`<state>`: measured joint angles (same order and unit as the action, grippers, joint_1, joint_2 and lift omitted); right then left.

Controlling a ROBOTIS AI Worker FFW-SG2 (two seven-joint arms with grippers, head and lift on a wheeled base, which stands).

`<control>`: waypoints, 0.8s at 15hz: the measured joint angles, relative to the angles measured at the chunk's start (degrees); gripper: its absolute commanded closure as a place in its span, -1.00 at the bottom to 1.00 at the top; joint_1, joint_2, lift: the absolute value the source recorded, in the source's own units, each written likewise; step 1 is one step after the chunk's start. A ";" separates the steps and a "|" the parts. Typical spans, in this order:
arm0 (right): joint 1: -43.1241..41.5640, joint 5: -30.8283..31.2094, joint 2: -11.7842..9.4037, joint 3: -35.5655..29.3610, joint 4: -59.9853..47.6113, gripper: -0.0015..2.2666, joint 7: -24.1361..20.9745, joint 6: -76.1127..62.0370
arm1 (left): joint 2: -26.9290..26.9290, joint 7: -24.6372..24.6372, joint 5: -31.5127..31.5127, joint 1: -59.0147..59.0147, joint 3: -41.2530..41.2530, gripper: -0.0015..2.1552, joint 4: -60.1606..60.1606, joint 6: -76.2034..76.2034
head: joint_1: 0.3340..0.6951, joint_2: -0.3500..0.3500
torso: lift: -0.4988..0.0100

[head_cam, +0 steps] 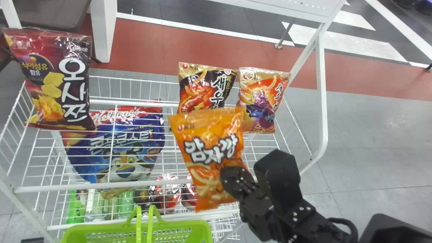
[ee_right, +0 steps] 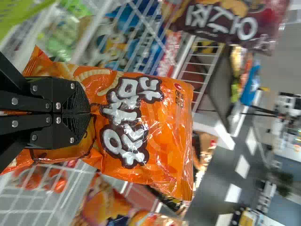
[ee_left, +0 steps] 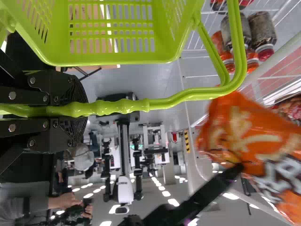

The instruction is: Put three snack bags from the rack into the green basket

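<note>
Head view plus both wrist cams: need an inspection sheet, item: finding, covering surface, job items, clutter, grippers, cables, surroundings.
Surface: white wire rack, bags standing in it.
Job's things: orange snack bag held up, overlapping the black-and-gold shrimp-picture bag in head view; orange-and-gold bag with purple print to its right; large maroon bag at far left; lime-green plastic basket at bottom edge.
Clutter: blue cereal bag with tiger and green bottles, seen through rack wires.
Grippers: left gripper closed on basket handle; right gripper closed on orange snack bag.
Cables: black loop on right arm.
Surroundings: grey floor, red band behind rack.
</note>
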<state>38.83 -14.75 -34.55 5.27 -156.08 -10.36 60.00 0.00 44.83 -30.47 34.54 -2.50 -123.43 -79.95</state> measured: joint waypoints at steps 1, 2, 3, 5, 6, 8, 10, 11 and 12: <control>0.22 -1.05 -0.64 -0.66 -1.54 0.78 0.06 4.29 | 0.00 0.08 -0.16 -0.01 -0.45 0.73 0.04 0.07 | 1.00 -1.00 | 0.96; 0.32 -2.23 -0.94 -0.95 -2.74 0.78 0.21 8.27 | 0.00 0.24 -0.24 -0.03 -0.84 0.73 0.07 0.19 | 1.00 -1.00 | 0.96; 0.35 -4.03 -1.08 -1.08 -3.94 0.77 0.37 13.07 | 0.00 0.41 -0.28 -0.07 -1.24 0.73 0.12 0.31 | 1.00 -1.00 | 0.96; 0.39 -8.38 -1.12 -1.08 -5.13 0.77 0.43 20.67 | 0.00 0.52 -0.36 -0.16 -1.67 0.73 0.19 0.40 | 1.00 -1.00 | 0.96; 0.53 -10.43 -0.98 -0.87 -5.30 0.77 0.43 23.35 | 0.00 0.50 -0.52 -0.17 -1.76 0.73 0.20 0.39 | 1.00 -1.00 | 0.96; 0.88 -13.55 -0.31 0.07 -5.00 0.77 0.98 26.17 | 0.00 0.47 -0.77 -0.16 -1.70 0.73 0.15 0.36 | 1.00 -1.00 | 0.96; 1.01 -17.12 1.09 0.84 -3.39 0.77 3.30 27.45 | 0.00 0.35 -0.82 -0.09 -1.35 0.73 0.02 0.36 | 1.00 -1.00 | 0.96; 1.05 -18.53 2.13 1.38 -1.76 0.77 4.77 27.16 | 0.00 0.04 -0.81 0.00 -0.97 0.73 -0.07 0.36 | 1.00 -1.00 | 0.96; 1.06 -19.22 2.90 2.06 0.09 0.77 5.43 25.64 | 0.00 -0.21 -0.78 0.13 -0.59 0.73 -0.18 0.35 | 1.00 -1.00 | 0.96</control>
<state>39.89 -33.96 -31.65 7.32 -155.98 -4.93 85.64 0.00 44.61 -31.25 34.67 -3.09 -123.60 -79.59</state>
